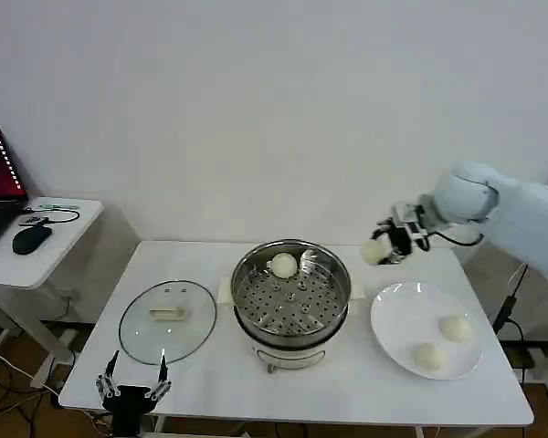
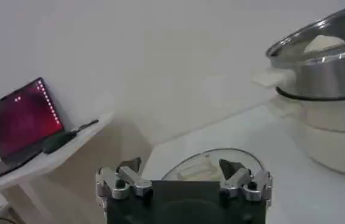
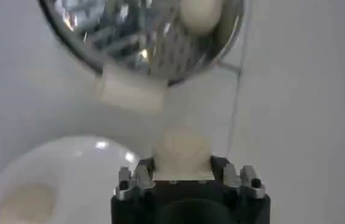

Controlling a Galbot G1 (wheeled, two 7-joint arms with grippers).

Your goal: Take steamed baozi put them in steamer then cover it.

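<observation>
- Our right end effector (image 1: 384,246) grasps one baozi (image 1: 374,251) in the air, between the plate (image 1: 393,310) and the steamer (image 1: 290,290).
- We judge it soft and light: we grip gently at its sides.
- Our left end effector (image 1: 133,383) rests released near the cover (image 1: 167,320).

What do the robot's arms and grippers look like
The right arm has a smooth pale blue-white shell with a black cable at the wrist. Both the left gripper and right gripper are black with silver metal finger mounts.
</observation>
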